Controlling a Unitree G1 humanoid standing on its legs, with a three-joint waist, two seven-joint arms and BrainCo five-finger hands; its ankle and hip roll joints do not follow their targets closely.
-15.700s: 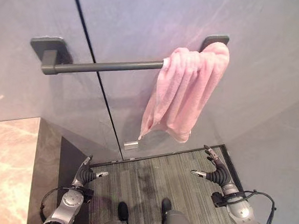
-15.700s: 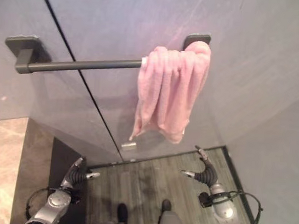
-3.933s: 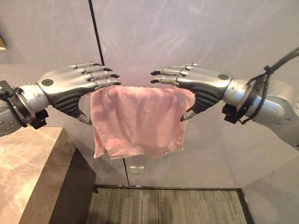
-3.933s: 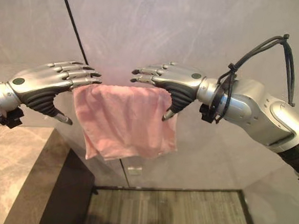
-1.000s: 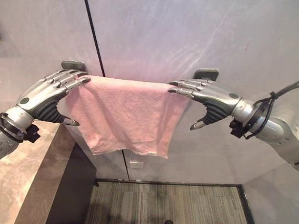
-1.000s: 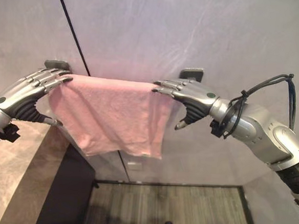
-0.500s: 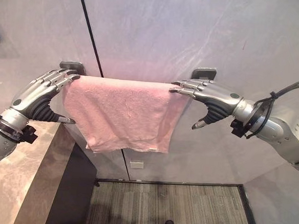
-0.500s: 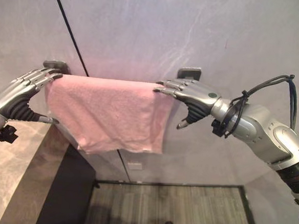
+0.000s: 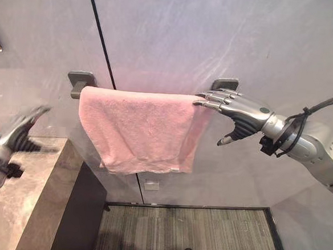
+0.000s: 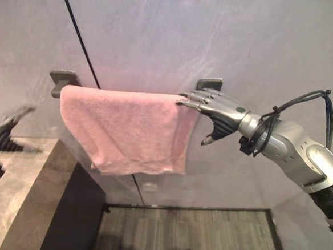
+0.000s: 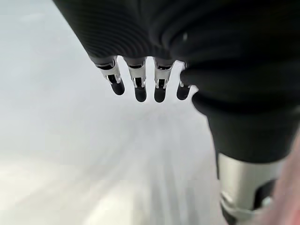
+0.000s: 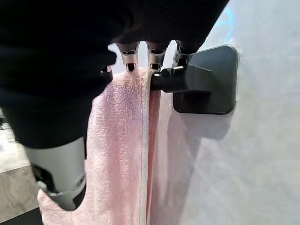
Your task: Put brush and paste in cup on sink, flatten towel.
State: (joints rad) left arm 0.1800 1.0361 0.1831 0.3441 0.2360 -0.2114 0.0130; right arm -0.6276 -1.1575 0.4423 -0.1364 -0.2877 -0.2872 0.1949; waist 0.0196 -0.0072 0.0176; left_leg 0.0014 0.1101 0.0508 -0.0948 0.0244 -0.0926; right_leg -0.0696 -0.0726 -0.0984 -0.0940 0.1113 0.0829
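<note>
**Towel spread along wall rail; right hand at its end, left hand apart**

The pink towel (image 9: 140,129) hangs over the dark towel rail (image 9: 76,90) on the grey wall (image 9: 230,38). Its long axis runs level along the rail, from the left bracket (image 9: 81,78) nearly to the right bracket (image 9: 225,84). The cloth is spread out and falls in one fairly flat sheet, its lower hem well below the rail and slightly uneven. No legible writing or label can be made out on the towel or the rail.

The right hand (image 9: 236,110) is at the rail's right end, just beside the right bracket. Its fingers (image 12: 128,54) are straight and extended, tips resting on the towel's top edge at the rail; the thumb hangs below, clear of the cloth. It grasps nothing.

The left hand (image 9: 14,137) is below and left of the rail's left bracket, above the marble counter (image 9: 18,206), apart from the towel. Its fingers (image 11: 136,82) are extended and hold nothing.
</note>
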